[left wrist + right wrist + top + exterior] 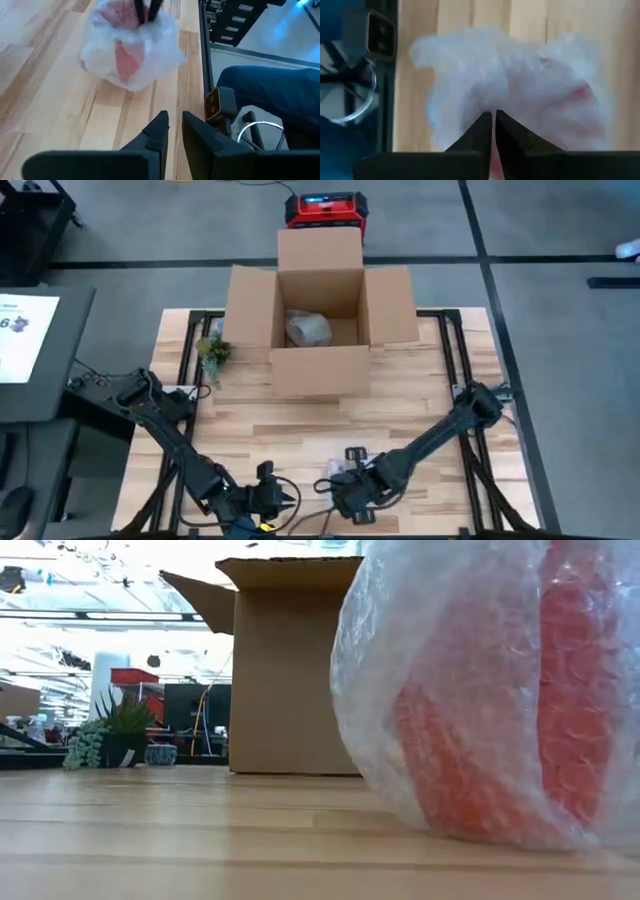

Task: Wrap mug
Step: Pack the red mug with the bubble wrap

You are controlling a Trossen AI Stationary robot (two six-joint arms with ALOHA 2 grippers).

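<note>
Wooden surface (300, 430) holds an open cardboard box (320, 315) far beyond both hands. The bubble-wrapped mug (129, 45) sits at the near edge, its wrap pinched in the right hand (493, 116), fingers closed. Left hand (172, 120), just beside it, is nearly closed and empty.

The light wooden table (300, 430) carries an open cardboard box (320, 370) at the far side, a small potted plant (213, 352) beside it, and a bubble-wrapped red mug (490, 690) near the front edge.
</note>
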